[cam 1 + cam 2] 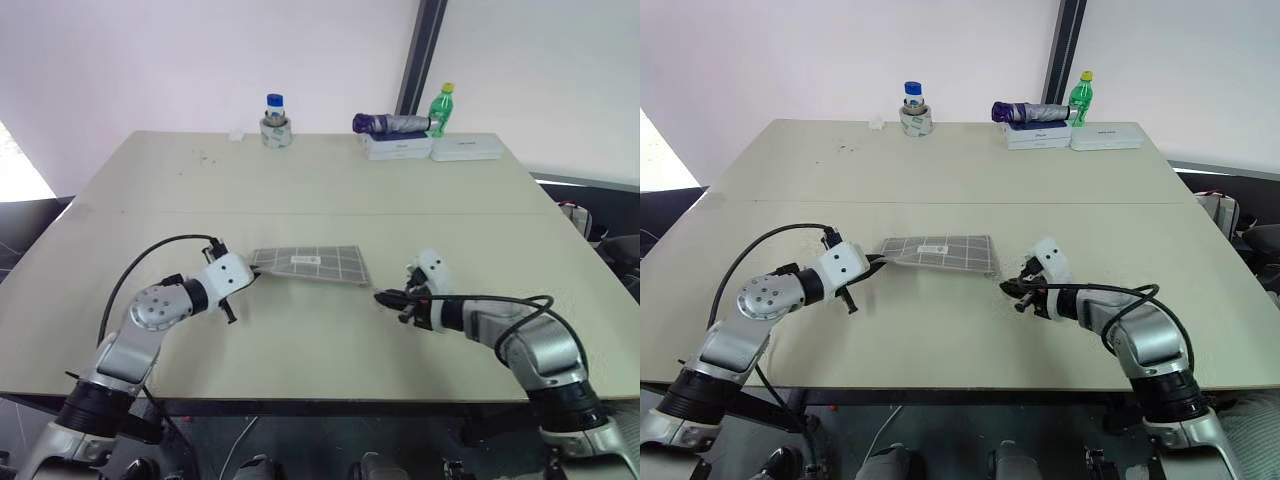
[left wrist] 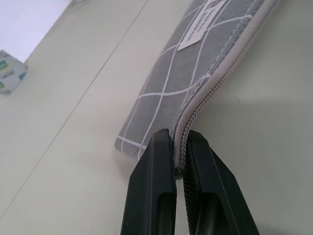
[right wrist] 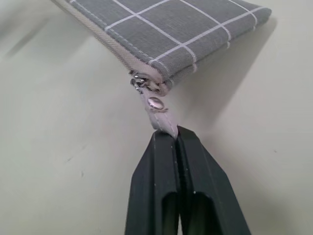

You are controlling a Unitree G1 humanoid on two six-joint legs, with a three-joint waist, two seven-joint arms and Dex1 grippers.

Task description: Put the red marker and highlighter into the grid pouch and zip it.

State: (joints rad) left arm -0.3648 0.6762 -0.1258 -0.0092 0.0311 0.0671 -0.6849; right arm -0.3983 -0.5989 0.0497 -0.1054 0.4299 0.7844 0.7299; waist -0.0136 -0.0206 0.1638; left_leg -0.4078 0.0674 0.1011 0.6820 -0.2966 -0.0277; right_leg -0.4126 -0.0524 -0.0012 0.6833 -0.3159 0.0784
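Observation:
The grid pouch (image 1: 308, 264) is held up at a tilt over the table's near middle, grey with white lines and a small white label. My left gripper (image 1: 253, 271) is shut on its left end, pinching the zipper seam at the corner (image 2: 182, 131). My right gripper (image 1: 384, 297) sits just off the pouch's right corner, shut on the pale zipper pull (image 3: 157, 113), with the slider at that end of the seam. The zipper line looks shut along the visible edge. The red marker and the highlighter are out of view.
At the table's far edge stand a blue-lidded jar on a tape roll (image 1: 275, 124), a folded umbrella (image 1: 392, 124) on a white box (image 1: 398, 147), a green bottle (image 1: 441, 107) and a second white box (image 1: 466, 147). A seam crosses the tabletop (image 1: 320, 212).

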